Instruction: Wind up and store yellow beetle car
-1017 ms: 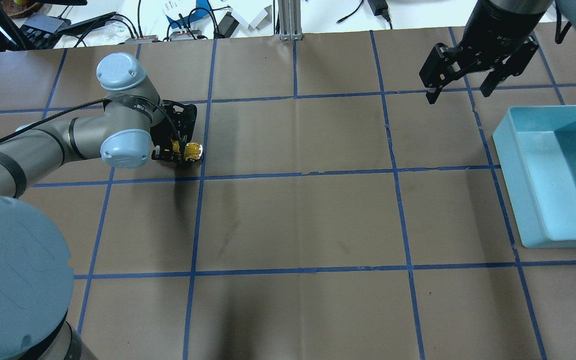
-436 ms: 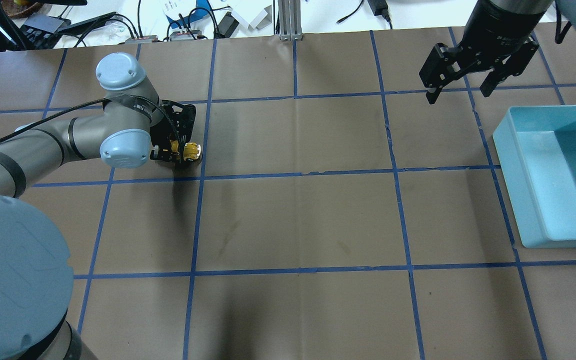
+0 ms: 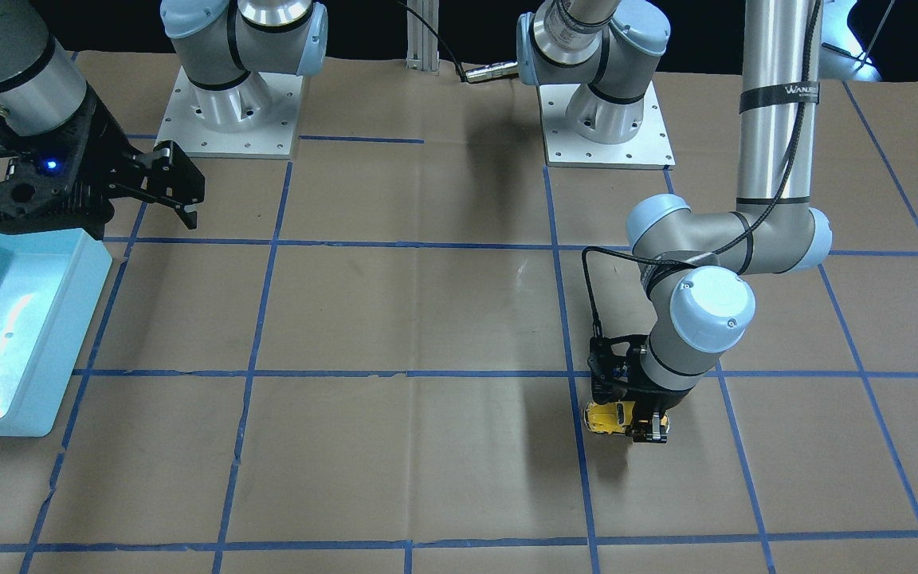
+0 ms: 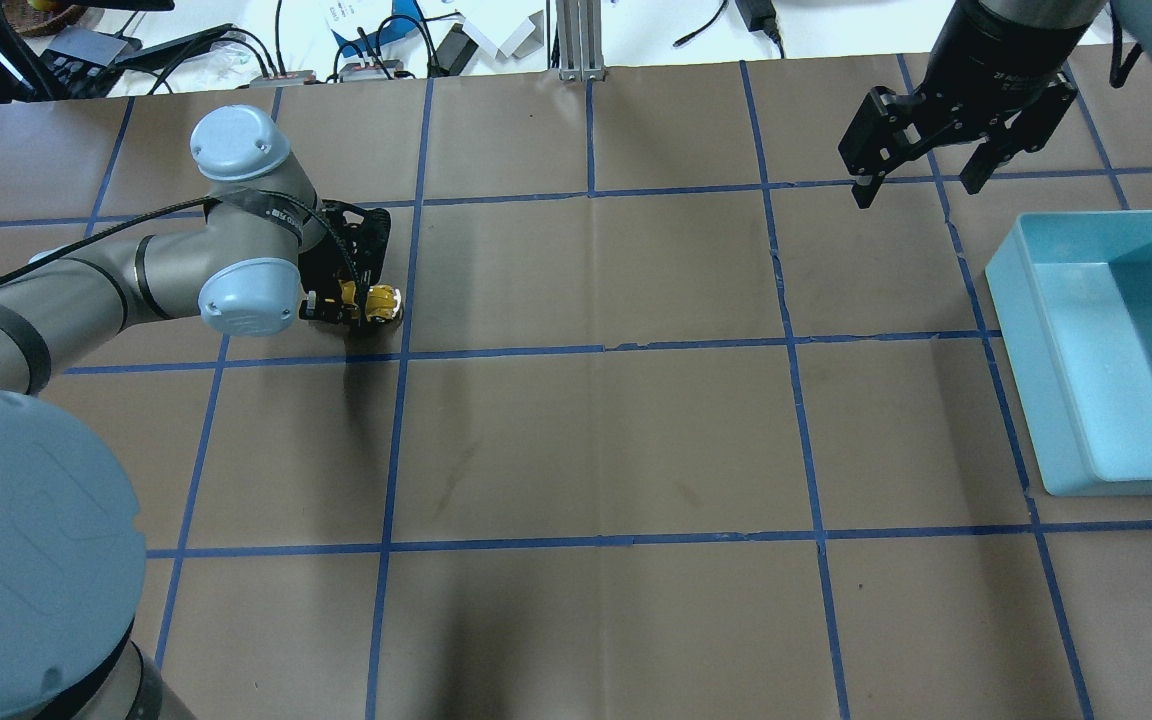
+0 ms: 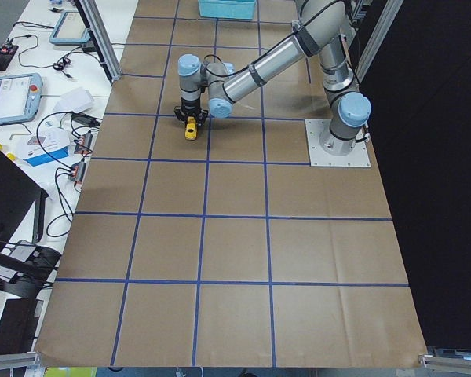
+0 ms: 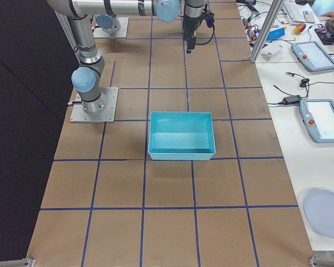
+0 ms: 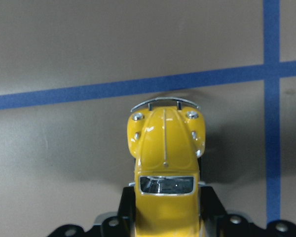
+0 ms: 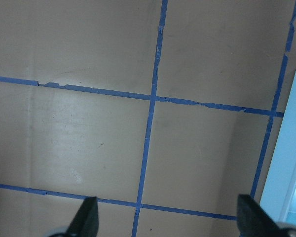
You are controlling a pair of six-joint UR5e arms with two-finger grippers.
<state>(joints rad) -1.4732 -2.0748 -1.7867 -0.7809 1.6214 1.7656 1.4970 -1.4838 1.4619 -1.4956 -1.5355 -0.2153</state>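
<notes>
The yellow beetle car [image 7: 165, 163] sits low over the table [image 4: 596, 440], left of centre in the overhead view, just above a blue tape line [image 7: 89, 91]. The left hand [image 4: 351, 305] is clamped on its rear half and leaves the nose free. That low grip probably lets the wheels be dragged along the paper to wind the spring. The right hand [image 4: 916, 192] hangs spread and empty at upper right, beside the blue bin [image 4: 1046, 380], which is likely the storage place.
</notes>
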